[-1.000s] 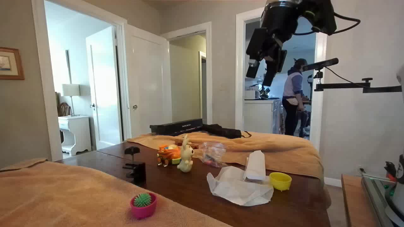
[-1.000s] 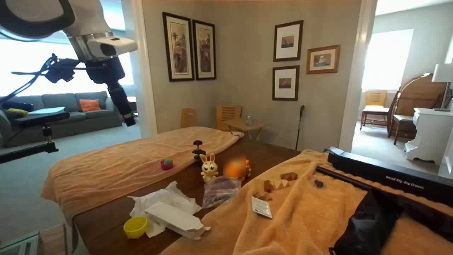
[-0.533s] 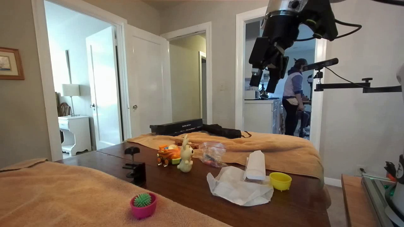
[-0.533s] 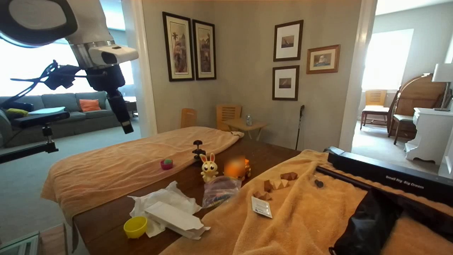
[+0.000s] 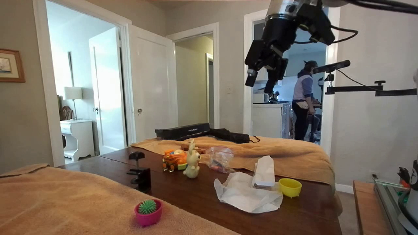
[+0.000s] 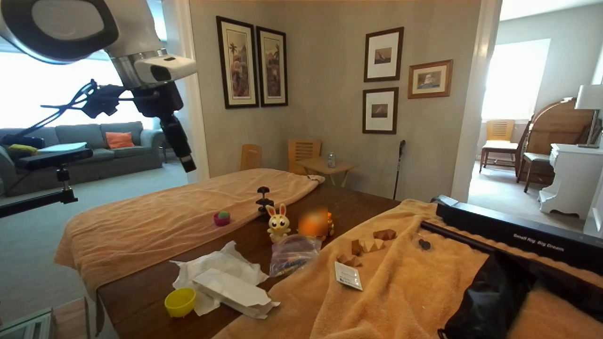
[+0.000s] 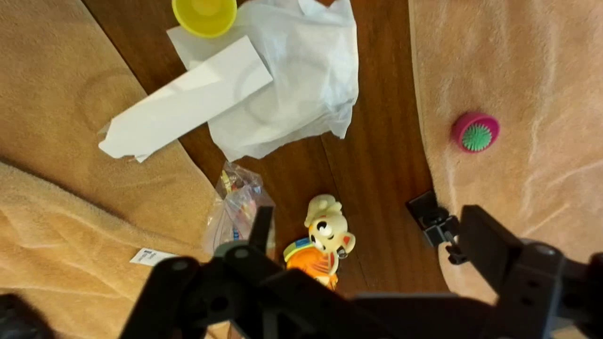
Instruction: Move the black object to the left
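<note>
Exterior view, far left: near towel [image 5: 65, 202], tan and rumpled, spread over one side of the dark counter [image 5: 176, 194]. Next, black clamp [image 5: 143, 178], knob-topped and slim in the middle, standing upright on bare counter right at that towel's edge. Then pink bowl [image 5: 148, 220], upright on the same towel, with green spiky ball [image 5: 147, 207] inside. After that, orange toy [image 5: 176, 160] on bare counter, with cream rabbit [image 5: 192, 166] upright and just beside; cannot tell if touching. Behind both, long black box [image 5: 184, 132] lying on far towel [image 5: 294, 155]. Further right, clear plastic bag [image 5: 222, 156], slumped across the far towel's edge, wrinkled and shiny. Then crumpled white paper [image 5: 240, 196] on bare counter, with long white box [image 5: 265, 170] lying partly on top. High above, gripper [image 5: 260, 85] hanging tilted, pointing down, well apart from everything on the counter, with fingers [image 7: 485, 247] spread wide in the wrist view, gripping nothing. Below and to the right, yellow bowl [image 5: 290, 191], upright on bare counter just beside the paper. Past that, person [image 5: 303, 88] standing well back, seen through a doorway [image 5: 328, 120], turned side-on. Farther right, black camera [image 5: 331, 67] mounted on a thin dark bracket [image 5: 356, 88], in front of the pale wall [image 5: 375, 140].
</note>
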Controlling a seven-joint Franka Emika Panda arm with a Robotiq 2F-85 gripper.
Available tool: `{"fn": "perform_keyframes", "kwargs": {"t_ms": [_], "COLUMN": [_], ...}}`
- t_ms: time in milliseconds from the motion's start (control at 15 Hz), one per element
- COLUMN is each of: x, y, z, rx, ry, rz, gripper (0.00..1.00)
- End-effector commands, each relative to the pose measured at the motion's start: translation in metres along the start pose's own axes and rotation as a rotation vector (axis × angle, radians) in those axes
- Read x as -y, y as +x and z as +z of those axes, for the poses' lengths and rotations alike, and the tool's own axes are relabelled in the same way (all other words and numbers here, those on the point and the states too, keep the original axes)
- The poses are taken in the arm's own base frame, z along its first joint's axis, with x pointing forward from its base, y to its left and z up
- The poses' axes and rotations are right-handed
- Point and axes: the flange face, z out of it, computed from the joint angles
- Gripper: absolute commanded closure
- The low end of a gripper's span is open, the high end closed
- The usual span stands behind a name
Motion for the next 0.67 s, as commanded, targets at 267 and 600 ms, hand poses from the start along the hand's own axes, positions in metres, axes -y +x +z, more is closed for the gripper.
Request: {"fn": "perform_keyframes", "kwargs": {"t_ms": [267, 600], "x": [0.014, 0.024], "y": [0.091, 0.094], "z": [0.079, 0.093], "rx": [-0.079, -0.083], "ry": [0.065, 0.057], "rz": [0.063, 0.042], "gripper": [0.0, 0.0]}}
